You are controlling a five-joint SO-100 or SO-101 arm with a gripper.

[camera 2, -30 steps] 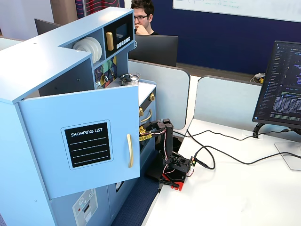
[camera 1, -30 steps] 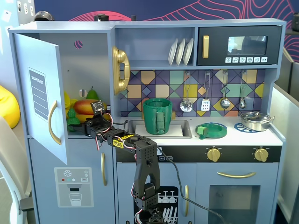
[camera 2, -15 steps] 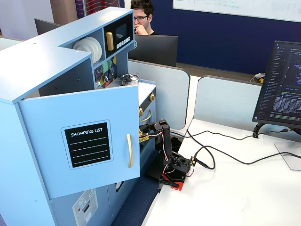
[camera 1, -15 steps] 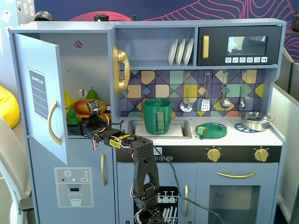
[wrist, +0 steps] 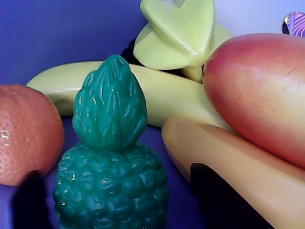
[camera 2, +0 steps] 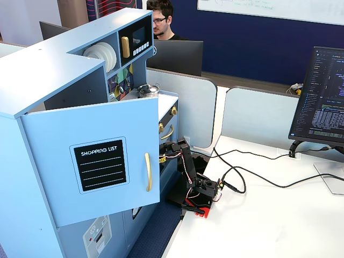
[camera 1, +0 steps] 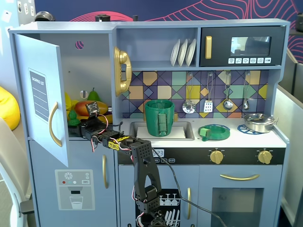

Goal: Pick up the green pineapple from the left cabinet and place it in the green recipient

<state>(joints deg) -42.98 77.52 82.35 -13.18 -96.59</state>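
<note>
The green pineapple [wrist: 112,183] stands upright on the floor of the left cabinet [camera 1: 94,61], close in front of the wrist camera. My gripper [wrist: 116,174] is open. Its dark fingers [wrist: 31,200] sit on either side of the pineapple's body, with a gap at each side. In a fixed view the gripper [camera 1: 79,126] reaches into the open cabinet, just in front of the pineapple [camera 1: 73,117]. The green recipient [camera 1: 159,117] stands in the sink to the right. In a fixed view the cabinet door [camera 2: 102,164] hides gripper and pineapple.
Close around the pineapple lie an orange [wrist: 24,133], a mango [wrist: 257,90], a pale banana [wrist: 167,95], a star fruit [wrist: 181,33] and an orange-yellow fruit [wrist: 238,167]. The open door [camera 1: 40,94] stands left. A flat green dish [camera 1: 214,132] and a steel pan [camera 1: 259,122] sit on the counter.
</note>
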